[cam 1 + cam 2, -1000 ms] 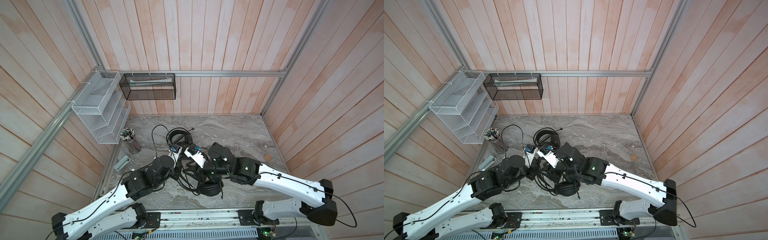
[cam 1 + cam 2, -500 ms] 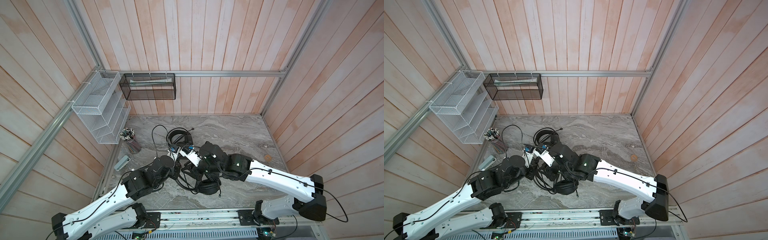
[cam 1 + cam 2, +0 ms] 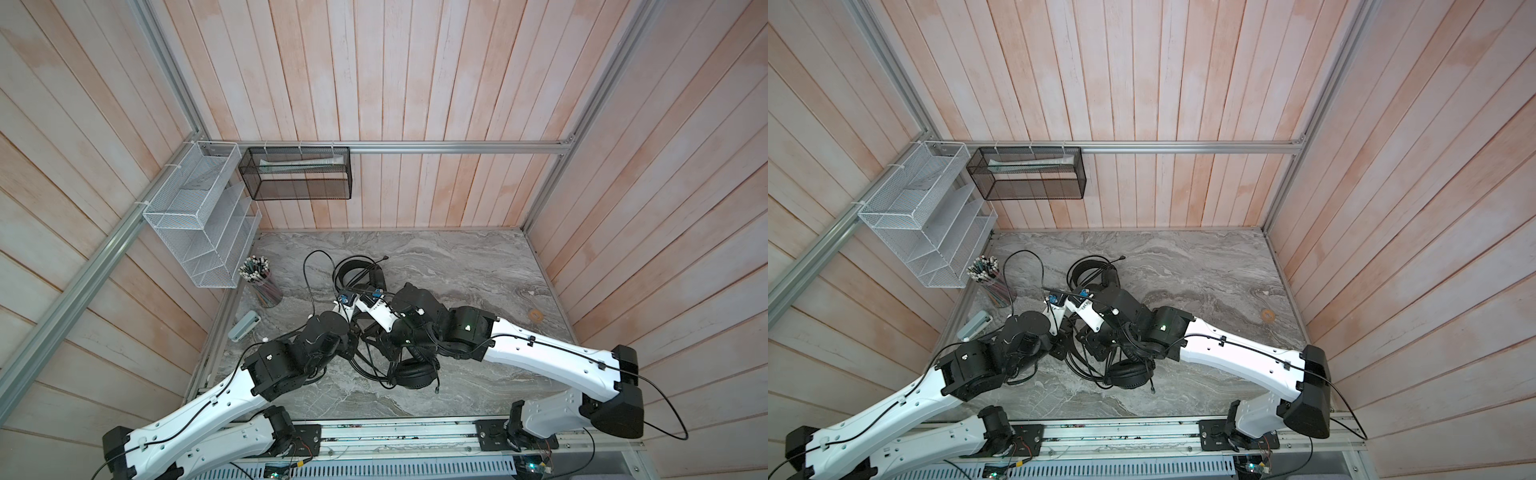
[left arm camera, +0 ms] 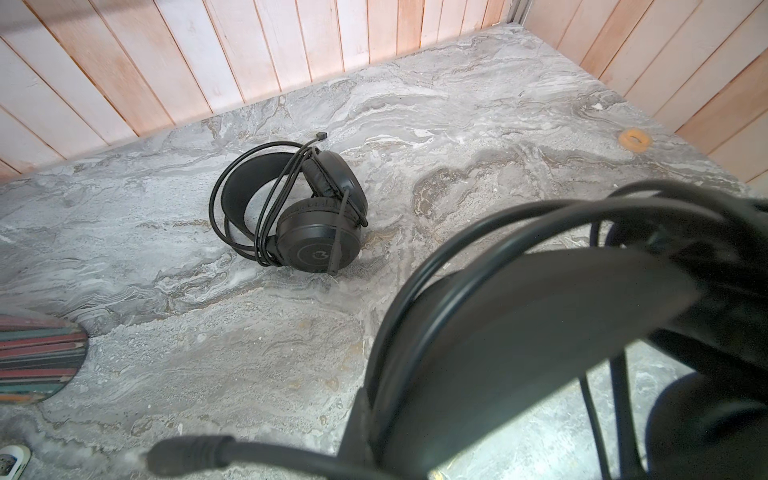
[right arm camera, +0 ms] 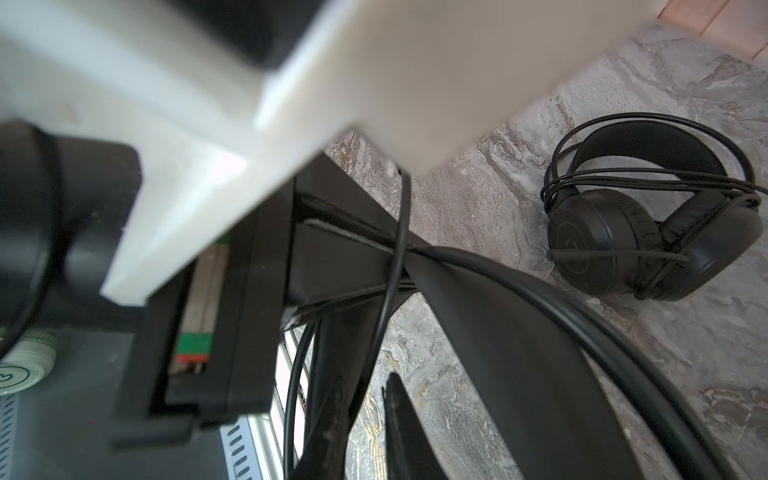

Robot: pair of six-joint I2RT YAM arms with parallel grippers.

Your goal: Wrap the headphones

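Since a second ago the right arm has shifted a little toward the left side of the surface [image 3: 457, 257], bringing the right gripper [image 3: 388, 351] still closer to the left gripper [image 3: 354, 344] above the front middle; the left arm has kept its place, and the wound headset [image 3: 361, 272] lies where it lay.

The whole right half of the surface is bare but for a small orange ring [image 3: 536, 316] near the right edge; the back right corner is open. The left edge is crowded by a pencil cup [image 3: 262, 282] and a grey block [image 3: 244, 326]. Both arms reach in over the front edge.

The wound headset rests at the back middle, black and smooth-cupped, its boom mic across one cup and its cable coiled round the band. The loose headset [image 3: 413, 374] sits at the front middle under both grippers, one cup near the front edge, its cable [image 3: 309, 266] looped along the band.

The left gripper is pressed together, with the loose headset's headband [image 4: 519, 324] right against it; we cannot tell whether it pinches the band. Whether the right gripper is spread or closed on anything we cannot tell.
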